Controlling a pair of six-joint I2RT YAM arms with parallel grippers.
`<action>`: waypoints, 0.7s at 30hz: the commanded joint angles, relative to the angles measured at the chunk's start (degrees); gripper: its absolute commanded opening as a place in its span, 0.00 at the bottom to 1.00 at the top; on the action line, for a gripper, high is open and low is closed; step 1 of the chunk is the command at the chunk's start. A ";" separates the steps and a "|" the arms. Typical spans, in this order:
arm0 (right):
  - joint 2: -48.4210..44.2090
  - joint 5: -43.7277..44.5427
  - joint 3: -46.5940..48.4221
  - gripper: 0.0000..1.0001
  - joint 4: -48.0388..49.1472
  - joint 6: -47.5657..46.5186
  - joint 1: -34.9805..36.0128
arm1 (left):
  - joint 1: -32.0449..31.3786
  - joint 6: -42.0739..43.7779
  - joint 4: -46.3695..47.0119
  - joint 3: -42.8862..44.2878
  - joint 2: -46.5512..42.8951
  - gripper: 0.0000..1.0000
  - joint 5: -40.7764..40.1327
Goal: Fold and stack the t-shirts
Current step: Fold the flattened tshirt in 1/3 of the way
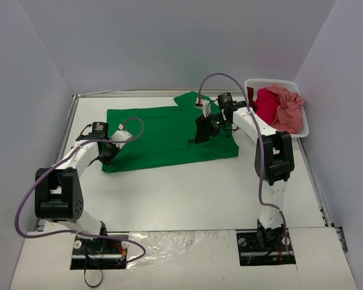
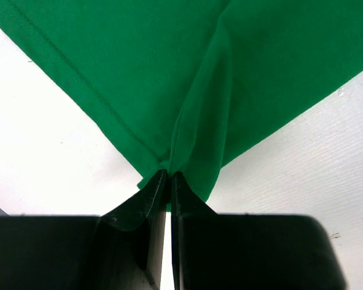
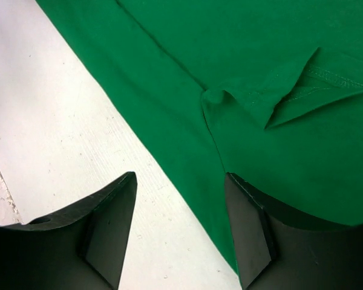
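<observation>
**Green shirt lies crosswise, one corner pinched**

Nearest us, the left pincer [image 2: 168,175] is pressed together on the near left corner of the green t-shirt [image 1: 163,133]. The shirt lies flat on the bench [image 1: 187,193], its long axis running left to right, with a sleeve [image 1: 190,98] jutting from its far right end (we cannot make out its neckline). The right pincer [image 3: 181,181] stands spread above the shirt's right half. Farthest off, the basket [image 1: 266,81] holds the red t-shirt [image 1: 265,104] and the pink t-shirt [image 1: 292,112], both crumpled.

Robot lab cell, bare pale walls [image 1: 169,42] boxing a white table [image 1: 187,193] (two arms [image 1: 272,157] bolted on)
</observation>
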 commanded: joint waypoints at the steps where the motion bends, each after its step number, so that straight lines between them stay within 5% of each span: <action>1: 1.08 -1.34 -0.23 0.55 -0.86 -0.37 0.12 | 0.40 -0.30 -0.28 0.10 -2.07 0.02 1.03; 21: 10.74 -2.49 5.92 0.55 -0.95 0.25 1.00 | 0.49 -0.39 0.42 -1.13 -1.63 0.02 0.60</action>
